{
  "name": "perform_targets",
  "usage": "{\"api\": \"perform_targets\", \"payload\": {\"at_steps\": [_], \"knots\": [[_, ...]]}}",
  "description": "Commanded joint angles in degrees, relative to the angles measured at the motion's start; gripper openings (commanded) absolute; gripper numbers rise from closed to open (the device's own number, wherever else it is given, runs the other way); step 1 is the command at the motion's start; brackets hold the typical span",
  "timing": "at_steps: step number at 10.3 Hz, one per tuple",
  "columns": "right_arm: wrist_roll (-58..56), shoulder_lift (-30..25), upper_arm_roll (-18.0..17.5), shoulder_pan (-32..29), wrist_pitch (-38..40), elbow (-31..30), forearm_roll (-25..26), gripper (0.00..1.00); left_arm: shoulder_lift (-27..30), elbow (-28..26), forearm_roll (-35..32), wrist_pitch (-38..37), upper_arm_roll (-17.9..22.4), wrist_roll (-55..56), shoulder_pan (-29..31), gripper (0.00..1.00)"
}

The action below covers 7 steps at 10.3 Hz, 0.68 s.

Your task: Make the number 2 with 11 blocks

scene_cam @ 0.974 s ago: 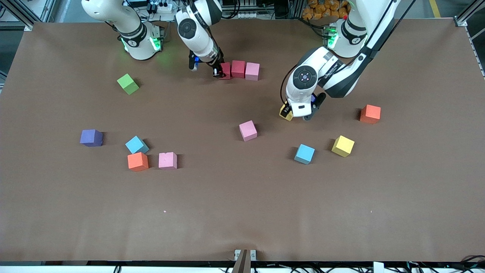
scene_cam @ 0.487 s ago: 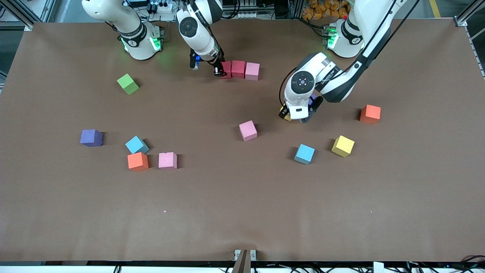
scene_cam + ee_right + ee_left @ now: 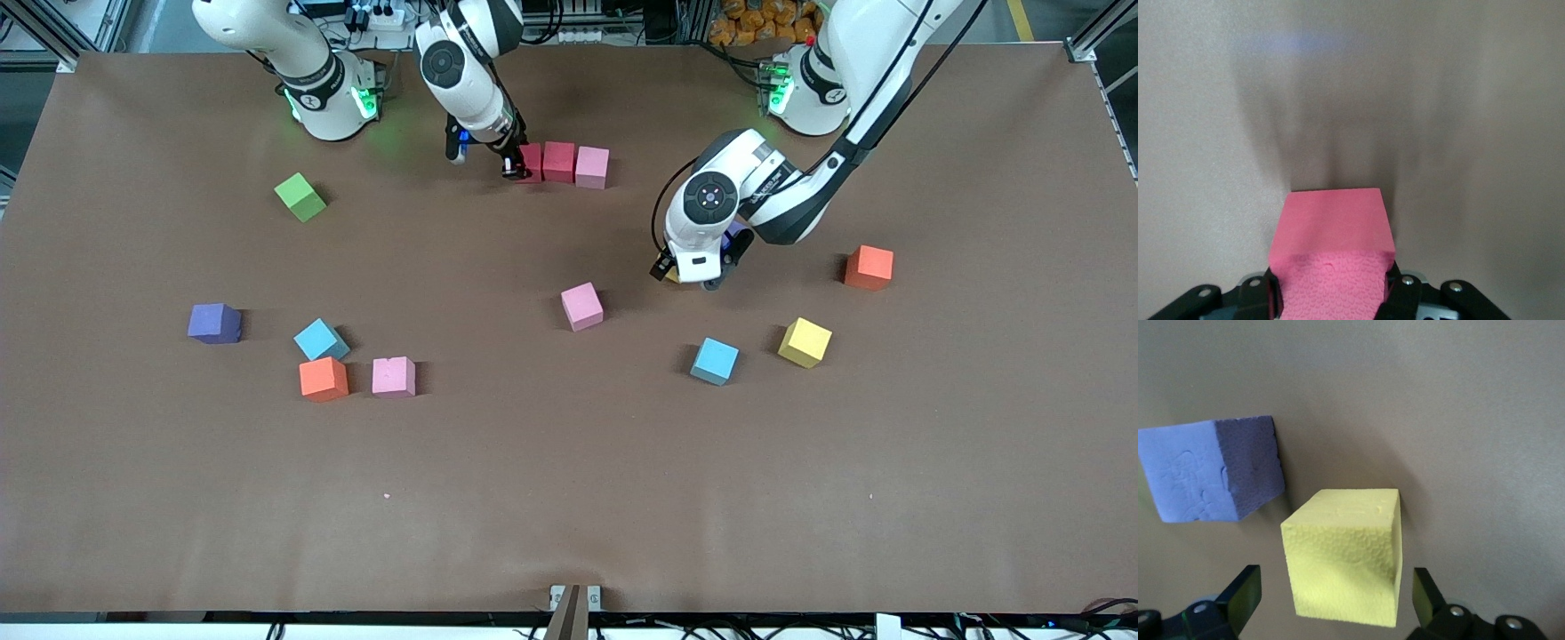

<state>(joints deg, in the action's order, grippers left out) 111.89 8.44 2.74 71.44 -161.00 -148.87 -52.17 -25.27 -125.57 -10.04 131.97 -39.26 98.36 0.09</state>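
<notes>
The right pincer (image 3: 516,164) is low at the table (image 3: 569,498), near the robots' bases, and is clamped on a red block (image 3: 531,164); in the right wrist view this block (image 3: 1333,267) is seen pressed between the two fingers, its lower part cut off by the frame. The held block stands at the right arm's end of a row, touching a second red block (image 3: 558,161), which is followed by a pink block (image 3: 592,166).

The left pincer (image 3: 692,274) is lowered over a yellow block (image 3: 1345,557), with the fingers (image 3: 1241,597) spread wide on either side and apart from the block's faces. In the front view this block is almost wholly hidden beneath the wrist. A bluish-purple cube (image 3: 1211,468) lies just beside the yellow one in the left wrist view; it is barely made out in the front view.

Loose blocks are noted nearer the front camera: a pink block (image 3: 582,306), a light blue block (image 3: 715,360), a yellow block (image 3: 805,342), an orange block (image 3: 869,267), a purple block (image 3: 214,323), a second light blue block (image 3: 320,339), an orange block (image 3: 323,379) and a pink block (image 3: 393,375). A lime-green cube (image 3: 300,196) sits apart.
</notes>
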Motion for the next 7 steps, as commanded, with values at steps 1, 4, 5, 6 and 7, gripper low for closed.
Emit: {"api": "perform_targets", "payload": {"at_steps": [1, 4, 5, 6, 7], "knots": [[-0.2, 0.2, 0.2, 0.9, -1.6, -0.4, -2.8, 0.00, -0.7, -0.4, -1.6, 1.2, 0.1, 1.3, 0.3, 1.00], [-0.1, 0.2, 0.2, 1.2, -2.5, -0.3, -5.0, 0.00, -1.2, -0.4, -1.6, 1.2, 0.1, 1.3, 0.3, 1.00], [-0.1, 0.2, 0.2, 1.3, -2.8, -0.2, -5.7, 0.00, -1.5, -0.4, -1.6, 1.4, 0.3, 1.3, 0.3, 1.00], [-0.1, 0.2, 0.2, 1.4, -2.8, -0.1, -5.7, 0.00, -1.9, -0.4, -1.6, 1.5, 0.8, 1.3, 0.3, 1.00], [0.0, 0.2, 0.2, 1.5, -2.8, 0.0, -5.7, 0.00, -1.9, -0.4, -1.6, 1.7, 1.0, 1.3, 0.1, 0.99]]}}
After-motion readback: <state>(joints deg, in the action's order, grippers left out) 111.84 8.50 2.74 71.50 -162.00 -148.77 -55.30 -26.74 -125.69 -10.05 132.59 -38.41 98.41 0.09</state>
